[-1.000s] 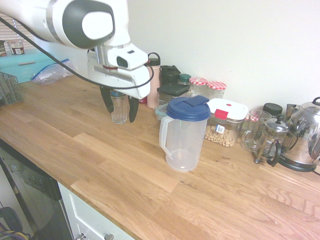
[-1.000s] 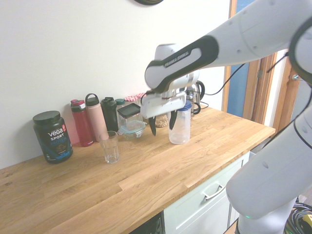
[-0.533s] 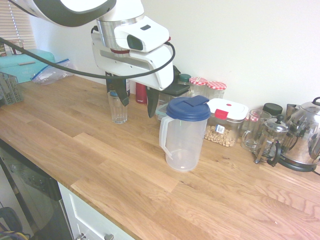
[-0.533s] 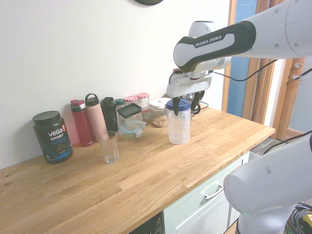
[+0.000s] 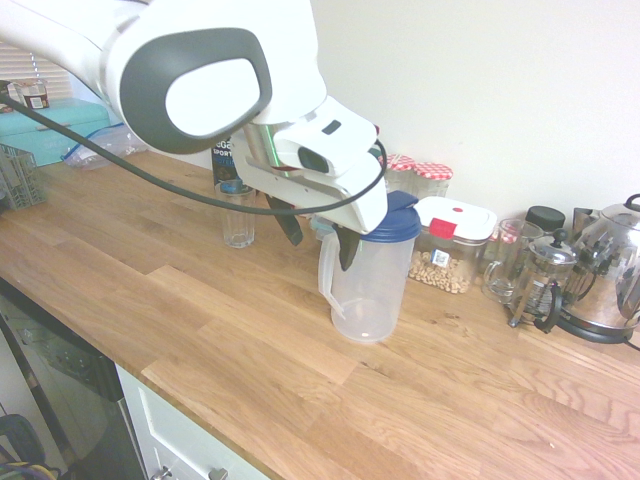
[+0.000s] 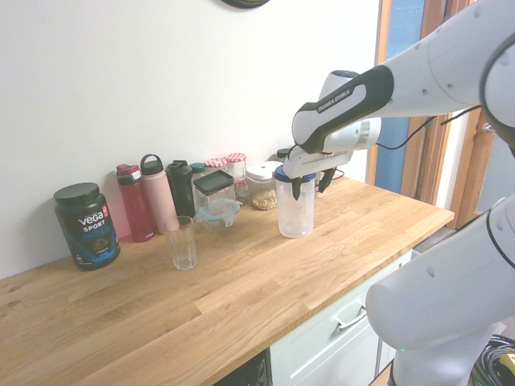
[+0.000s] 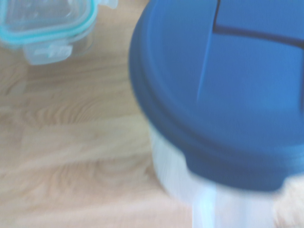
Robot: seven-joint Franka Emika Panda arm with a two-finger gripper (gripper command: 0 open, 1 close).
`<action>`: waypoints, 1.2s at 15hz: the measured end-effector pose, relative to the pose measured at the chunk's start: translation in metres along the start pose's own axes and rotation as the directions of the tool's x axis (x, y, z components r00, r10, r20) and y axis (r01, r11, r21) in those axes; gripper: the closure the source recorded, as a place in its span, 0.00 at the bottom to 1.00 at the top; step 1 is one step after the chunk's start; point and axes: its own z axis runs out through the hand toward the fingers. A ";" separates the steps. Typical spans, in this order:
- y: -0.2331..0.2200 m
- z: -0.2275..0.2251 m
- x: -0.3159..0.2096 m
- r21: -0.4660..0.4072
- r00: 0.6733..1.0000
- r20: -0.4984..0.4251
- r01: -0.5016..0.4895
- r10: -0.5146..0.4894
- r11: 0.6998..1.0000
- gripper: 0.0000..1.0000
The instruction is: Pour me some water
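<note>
Second exterior view, left to right: a dark tub and bottles stand along the wall, a glass stands in front of them on the wooden counter, and the pitcher with its blue lid stands upright farther right. The gripper hangs over the pitcher's top — fingers spread wide, both on the handle side of the lid, holding nothing. Wrist view shows the lid close up, blurred, beside a teal-rimmed container.
</note>
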 end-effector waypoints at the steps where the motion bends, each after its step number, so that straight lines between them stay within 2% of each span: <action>1: -0.002 0.007 0.001 -0.001 1.000 0.002 -0.002 0.002 1.000 1.00; 18: -0.010 0.025 0.008 -0.007 1.000 -0.016 -0.002 0.002 1.000 1.00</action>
